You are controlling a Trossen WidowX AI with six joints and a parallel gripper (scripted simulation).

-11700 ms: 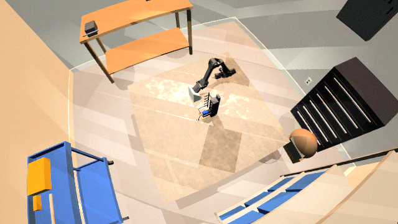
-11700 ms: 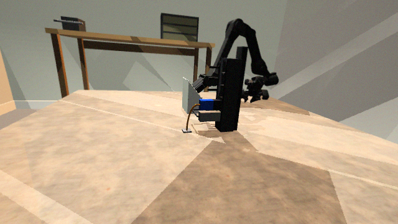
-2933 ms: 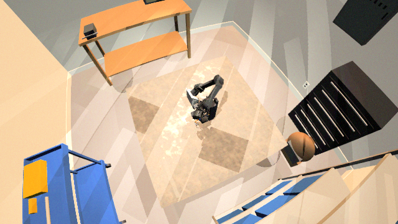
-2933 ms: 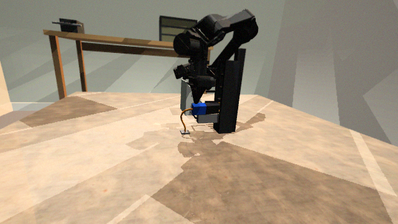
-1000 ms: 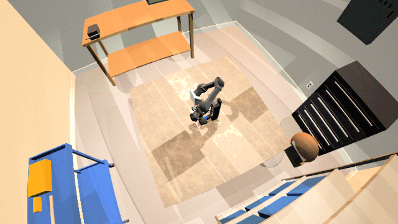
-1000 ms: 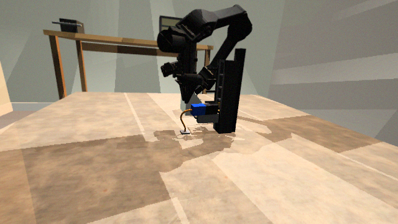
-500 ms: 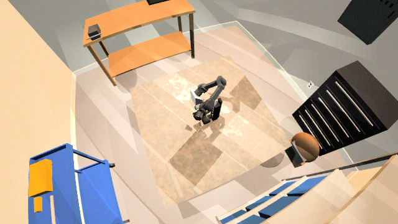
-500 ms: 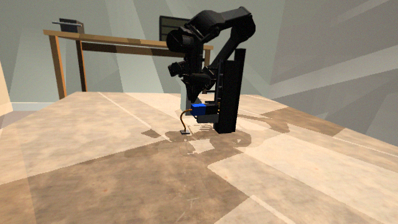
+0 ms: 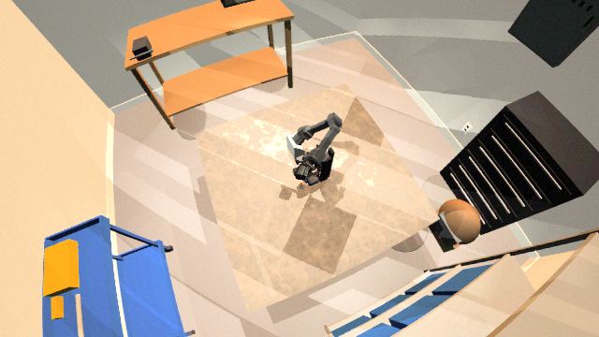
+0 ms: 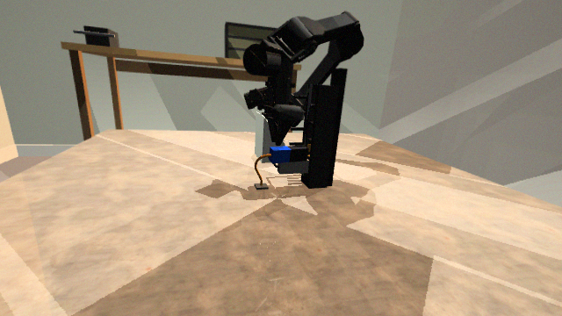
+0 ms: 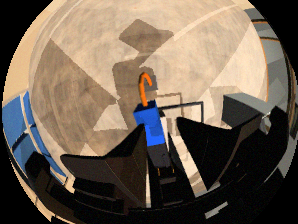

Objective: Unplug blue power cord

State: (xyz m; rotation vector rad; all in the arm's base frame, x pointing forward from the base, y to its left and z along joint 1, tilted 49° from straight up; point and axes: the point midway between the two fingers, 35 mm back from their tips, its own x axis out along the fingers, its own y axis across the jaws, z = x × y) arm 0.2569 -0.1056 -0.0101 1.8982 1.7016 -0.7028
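Can't make out the blue plug (image 9: 306, 179) from the top view, way too tiny under the arm. Exterior view hides the claw (image 10: 281, 142) tips behind the plug (image 10: 280, 154), so contact there unclear. Power strip (image 10: 322, 132) mostly a black slab, sockets not visible. Wrist view cuts off the lower end of the plug (image 11: 152, 129) behind dark fingers.
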